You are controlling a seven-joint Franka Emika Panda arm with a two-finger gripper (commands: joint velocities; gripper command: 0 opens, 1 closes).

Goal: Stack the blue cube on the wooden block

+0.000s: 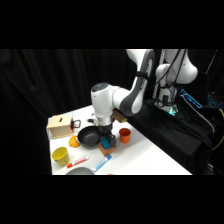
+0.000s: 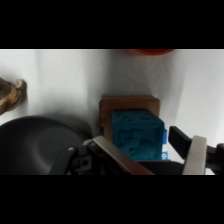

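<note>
A: Start with the biggest things. What carries it all?

B: A white desk (image 1: 150,157), with the white arm (image 1: 127,97) reaching over it from the upper right. Its gripper (image 1: 106,136) comes straight down near the desk's middle.

A: And around it?

B: A pale wooden box (image 1: 59,125) sits at the far left corner. A black pan (image 1: 90,136) lies just beside the gripper, on its left in the side view. Nearer the front edge stands a yellow cup (image 1: 60,156), and farther back an orange cup (image 1: 124,134), the latter to the gripper's right.

A: Where is the blue cube?

B: The blue cube (image 2: 137,135) rests on top of the wooden block (image 2: 129,104), whose brown border shows around its far side. The block sits on the desk right beside the pan's rim.

A: Is the gripper gripping it?

B: In the wrist view the fingers (image 2: 195,155) stand on either side of the cube, wide open and not pressing it.

A: Anything smaller?

B: Two marker pens lie near the front: a red-and-white marker (image 1: 77,162) and a blue-and-white marker (image 1: 102,162).
</note>
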